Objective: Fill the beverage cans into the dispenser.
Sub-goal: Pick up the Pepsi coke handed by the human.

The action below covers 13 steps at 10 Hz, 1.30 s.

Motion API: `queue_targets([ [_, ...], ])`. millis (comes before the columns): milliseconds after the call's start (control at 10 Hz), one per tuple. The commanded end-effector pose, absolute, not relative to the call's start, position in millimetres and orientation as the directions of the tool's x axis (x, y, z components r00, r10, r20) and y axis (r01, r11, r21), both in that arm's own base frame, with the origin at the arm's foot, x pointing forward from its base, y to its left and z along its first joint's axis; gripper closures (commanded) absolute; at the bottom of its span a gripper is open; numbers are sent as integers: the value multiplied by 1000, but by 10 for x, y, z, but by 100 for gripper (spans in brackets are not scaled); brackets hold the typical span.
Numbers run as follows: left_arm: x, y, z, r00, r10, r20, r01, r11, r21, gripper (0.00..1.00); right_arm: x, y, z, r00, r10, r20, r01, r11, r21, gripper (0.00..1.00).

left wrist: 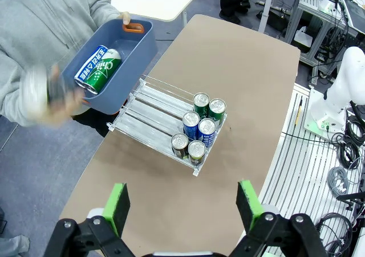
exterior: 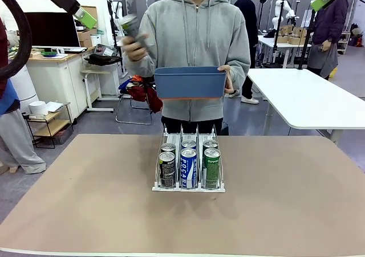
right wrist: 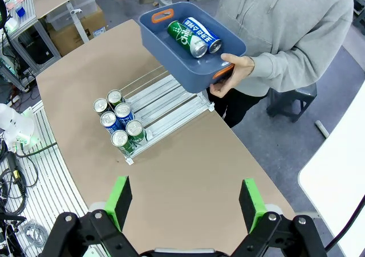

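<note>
The white wire dispenser (exterior: 197, 133) stands mid-table with several beverage cans at its front: black-and-grey (exterior: 167, 168), blue-and-white (exterior: 188, 168) and green (exterior: 211, 167), two deep in each lane. Behind it a person holds a blue bin (exterior: 190, 83) in one hand and lifts a blurred can (exterior: 130, 28) in the other. Two more cans, blue-and-white (left wrist: 92, 69) and green (right wrist: 183, 36), lie in the bin. My left gripper (left wrist: 183, 205) and right gripper (right wrist: 185, 203) hang open and empty, high above the table's near side, far from the dispenser.
The rear halves of the dispenser lanes (left wrist: 149, 104) are bare. Brown tabletop (exterior: 85, 200) stretches free to the sides and front of the rack. A white table (exterior: 308, 97) and desks stand behind the person, well off the work area.
</note>
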State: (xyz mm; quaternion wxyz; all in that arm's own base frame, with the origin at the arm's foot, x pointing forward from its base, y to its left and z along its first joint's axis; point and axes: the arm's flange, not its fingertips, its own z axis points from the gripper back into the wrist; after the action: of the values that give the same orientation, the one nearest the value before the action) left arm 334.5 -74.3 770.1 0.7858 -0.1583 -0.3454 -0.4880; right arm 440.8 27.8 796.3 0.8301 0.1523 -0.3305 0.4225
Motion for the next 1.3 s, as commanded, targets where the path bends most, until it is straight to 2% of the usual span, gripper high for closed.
queue_targets([
  [0,3358,-749,7692,282,-653,702,876,475,90,0,4394,278,7969,433,593,679,-799,601,-15,0],
  [1200,3358,-749,7692,282,-653,702,876,475,90,0,4394,278,7969,433,593,679,-799,601,-15,0],
])
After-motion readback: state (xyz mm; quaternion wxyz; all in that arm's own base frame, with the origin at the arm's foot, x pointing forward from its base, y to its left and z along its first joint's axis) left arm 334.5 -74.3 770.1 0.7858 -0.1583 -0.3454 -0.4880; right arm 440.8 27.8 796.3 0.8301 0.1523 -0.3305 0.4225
